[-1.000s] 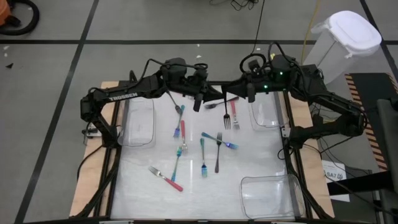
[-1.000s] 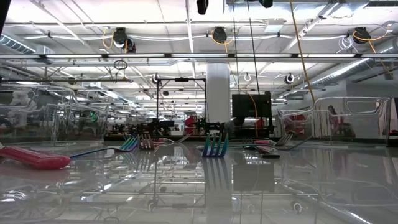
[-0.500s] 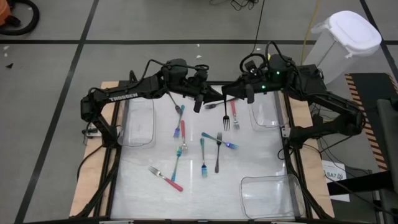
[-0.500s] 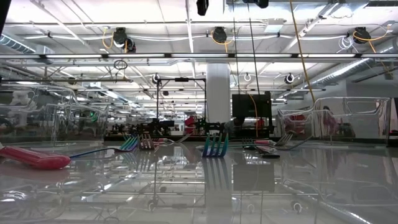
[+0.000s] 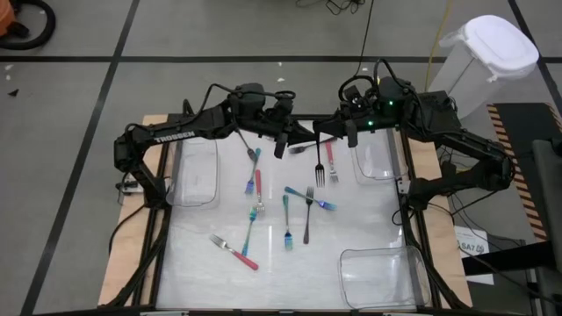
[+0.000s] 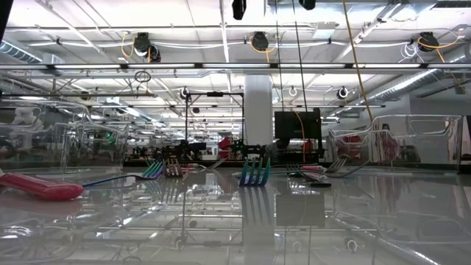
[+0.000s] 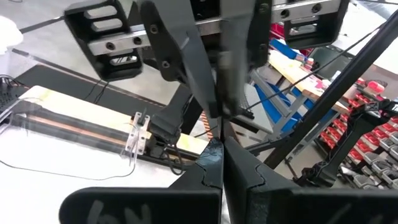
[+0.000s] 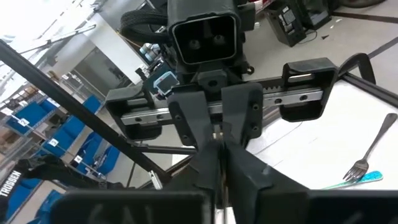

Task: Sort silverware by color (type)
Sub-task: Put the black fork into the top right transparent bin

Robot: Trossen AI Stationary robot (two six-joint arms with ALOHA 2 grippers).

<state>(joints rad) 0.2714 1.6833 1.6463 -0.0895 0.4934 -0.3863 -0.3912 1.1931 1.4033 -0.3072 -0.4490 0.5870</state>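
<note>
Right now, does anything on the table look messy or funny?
Yes. The forks lie scattered every which way across the middle of the table, some crossing each other, and the clear bins look empty. Both arms are lifted at the far edge, the left gripper and right gripper shut and holding a black fork between them.

We see a big open workshop or robot lab: a grey floor [image 5: 79,35] marked with dark tape lines, an open ceiling [image 6: 110,18] hung with pipes, cable reels and strip lights, blue shelving [image 8: 37,121] and racks of red parts [image 7: 373,155] far beyond the jaws, and more frames and benches [image 6: 213,151] behind.
</note>
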